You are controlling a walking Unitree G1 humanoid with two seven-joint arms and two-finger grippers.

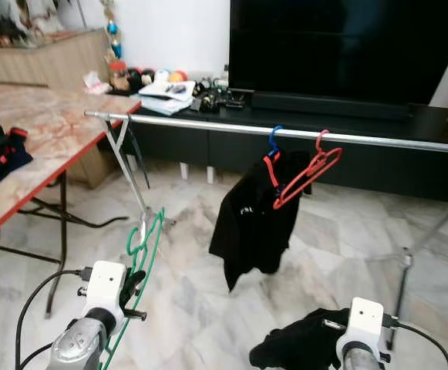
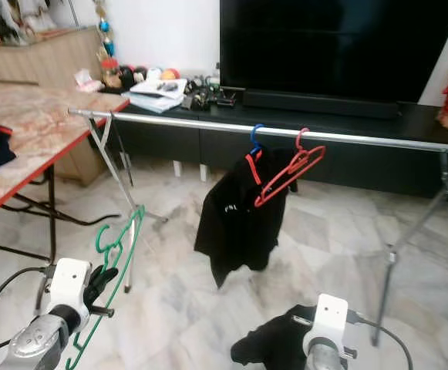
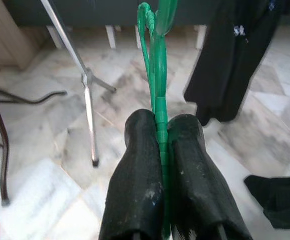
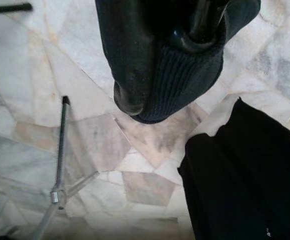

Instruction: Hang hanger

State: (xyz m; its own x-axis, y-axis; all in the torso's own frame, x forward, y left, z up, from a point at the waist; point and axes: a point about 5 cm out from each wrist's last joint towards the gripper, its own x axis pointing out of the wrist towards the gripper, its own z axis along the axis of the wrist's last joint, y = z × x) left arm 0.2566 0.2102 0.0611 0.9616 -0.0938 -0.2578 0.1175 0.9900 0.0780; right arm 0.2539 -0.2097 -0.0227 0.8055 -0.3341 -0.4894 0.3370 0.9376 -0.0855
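My left gripper (image 3: 160, 150) pinching green hanger (image 1: 148, 248), long axis upright, hook to the left, sitting below rail (image 1: 208, 126). My right gripper (image 4: 164, 60) clutching dark garment (image 1: 297, 347), farther beneath rail.

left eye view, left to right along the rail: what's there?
Rail's left end over the folding leg → blue hanger carrying the black shirt → empty red hanger → bare rail out to the right edge. Lower left, the left gripper holds the green hanger, not yet on the rail.

Green hanger (image 1: 148, 254) upright, below rail (image 1: 208, 126)
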